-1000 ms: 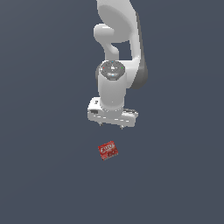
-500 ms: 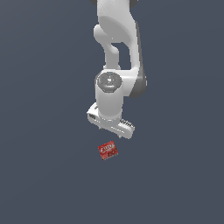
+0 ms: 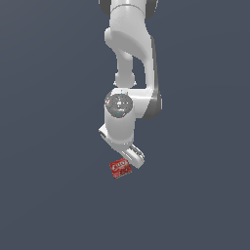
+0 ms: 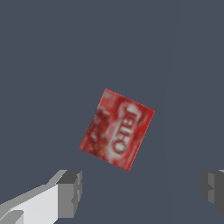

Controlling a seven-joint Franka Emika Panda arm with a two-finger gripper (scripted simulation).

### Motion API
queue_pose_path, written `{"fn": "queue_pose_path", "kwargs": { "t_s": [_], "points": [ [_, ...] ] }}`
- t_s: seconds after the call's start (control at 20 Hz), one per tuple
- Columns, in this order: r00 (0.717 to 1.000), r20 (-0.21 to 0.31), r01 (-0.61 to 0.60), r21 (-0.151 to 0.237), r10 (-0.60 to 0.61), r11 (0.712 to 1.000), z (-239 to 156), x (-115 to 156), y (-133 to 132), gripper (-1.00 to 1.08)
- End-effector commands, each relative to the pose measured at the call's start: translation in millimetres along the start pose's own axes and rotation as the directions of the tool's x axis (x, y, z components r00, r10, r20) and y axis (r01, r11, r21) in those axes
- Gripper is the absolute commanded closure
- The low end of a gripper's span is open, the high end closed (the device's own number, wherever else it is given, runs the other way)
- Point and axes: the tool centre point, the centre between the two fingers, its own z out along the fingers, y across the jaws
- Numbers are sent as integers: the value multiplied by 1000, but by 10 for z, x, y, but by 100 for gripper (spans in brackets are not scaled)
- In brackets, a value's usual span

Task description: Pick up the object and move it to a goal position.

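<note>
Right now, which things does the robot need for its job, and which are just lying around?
Needed for the job:
- red box, lying flat on the floor, not picked up yet
- gripper, open, close above the box, fingers not touching it

Just lying around:
- nothing else; only the plain grey floor

You've dropped the gripper (image 3: pixel 128 157) a good bit over the last second, so it now sits just above the red box (image 3: pixel 120 168) and overlaps its top edge in the exterior view. The hand has also twisted round, from level to slanting down toward the exterior view's right.
</note>
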Motion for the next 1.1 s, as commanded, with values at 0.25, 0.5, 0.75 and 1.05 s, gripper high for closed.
{"fn": "queue_pose_path", "kwargs": {
  "t_s": [0.25,0.5,0.75,1.05],
  "points": [
    [977,1,-212,1,212,977,195,125,-68,-92],
    [950,0,-313,2,313,950,295,183,-100,-92],
    [926,-1,-377,2,377,926,360,218,-121,-92],
    [913,-1,-409,2,409,913,394,236,-131,-92]
  ]
}}
